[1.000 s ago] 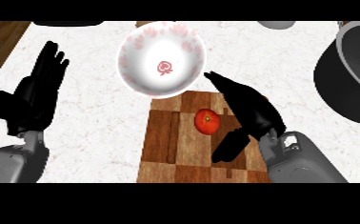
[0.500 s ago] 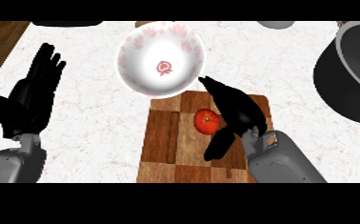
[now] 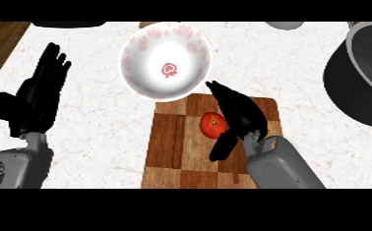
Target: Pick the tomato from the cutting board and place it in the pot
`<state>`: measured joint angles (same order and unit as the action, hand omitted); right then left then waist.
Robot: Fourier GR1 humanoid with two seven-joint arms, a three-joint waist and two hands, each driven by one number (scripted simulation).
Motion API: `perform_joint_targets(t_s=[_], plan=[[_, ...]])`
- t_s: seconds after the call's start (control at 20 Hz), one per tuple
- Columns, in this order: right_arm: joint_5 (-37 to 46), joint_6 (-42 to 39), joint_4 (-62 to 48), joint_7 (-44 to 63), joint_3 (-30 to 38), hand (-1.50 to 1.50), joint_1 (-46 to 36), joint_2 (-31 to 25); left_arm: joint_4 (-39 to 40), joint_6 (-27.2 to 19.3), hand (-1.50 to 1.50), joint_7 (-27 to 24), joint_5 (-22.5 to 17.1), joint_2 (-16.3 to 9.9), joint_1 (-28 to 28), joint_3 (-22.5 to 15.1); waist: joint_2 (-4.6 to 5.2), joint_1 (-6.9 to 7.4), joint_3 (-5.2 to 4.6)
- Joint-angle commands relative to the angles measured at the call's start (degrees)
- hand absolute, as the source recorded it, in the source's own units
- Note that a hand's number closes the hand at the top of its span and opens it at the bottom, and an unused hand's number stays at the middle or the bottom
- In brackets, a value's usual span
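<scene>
A red tomato [image 3: 212,125] lies on the wooden cutting board [image 3: 174,146], near its middle. My right hand [image 3: 238,112] is right beside the tomato on its right, fingers stretched up and thumb pointing down, touching or almost touching it, open. The dark pot [image 3: 352,80] stands at the right edge, only partly in view. My left hand [image 3: 38,95] rests open at the left, fingers up, away from the board.
A white bowl with pink marks [image 3: 166,68] lies just beyond the board's far edge. A dark object [image 3: 69,24] and a grey one [image 3: 285,24] peek in at the top. The counter is white marble.
My right hand has slid left across the board and closed in on the tomato's right side. The left hand has barely shifted.
</scene>
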<state>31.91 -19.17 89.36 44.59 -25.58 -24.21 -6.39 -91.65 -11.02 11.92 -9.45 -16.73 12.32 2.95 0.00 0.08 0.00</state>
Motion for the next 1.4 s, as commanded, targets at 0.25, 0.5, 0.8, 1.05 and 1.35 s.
perform_joint_targets(t_s=[0.25,0.5,0.8,1.05,1.35], plan=[[7.09,2.18,-5.76,-6.92,0.8,-1.5,4.48,1.2,-2.37,2.96,0.0,-1.57,0.66,0.82,-3.84,2.47,0.0,0.11,0.0],[8.69,1.15,-6.63,-7.28,1.93,-1.5,5.1,4.06,-1.7,-0.23,0.0,0.31,4.71,5.08,-0.22,-0.49,-0.01,-0.09,0.0],[11.99,-0.17,-12.67,-15.61,0.87,1.5,-0.55,2.69,-2.99,0.43,0.0,5.19,4.11,2.93,2.06,1.44,0.01,0.08,0.01],[13.37,-1.28,-6.77,-18.3,1.3,1.5,6.43,1.99,-1.05,2.59,0.0,4.77,3.31,2.78,2.94,3.77,-0.05,-0.16,0.0],[17.66,3.01,-11.71,-17.73,-0.07,1.5,3.57,6.28,-0.72,5.48,0.0,0.16,2.82,2.82,-0.4,5.87,0.0,0.04,0.0]])
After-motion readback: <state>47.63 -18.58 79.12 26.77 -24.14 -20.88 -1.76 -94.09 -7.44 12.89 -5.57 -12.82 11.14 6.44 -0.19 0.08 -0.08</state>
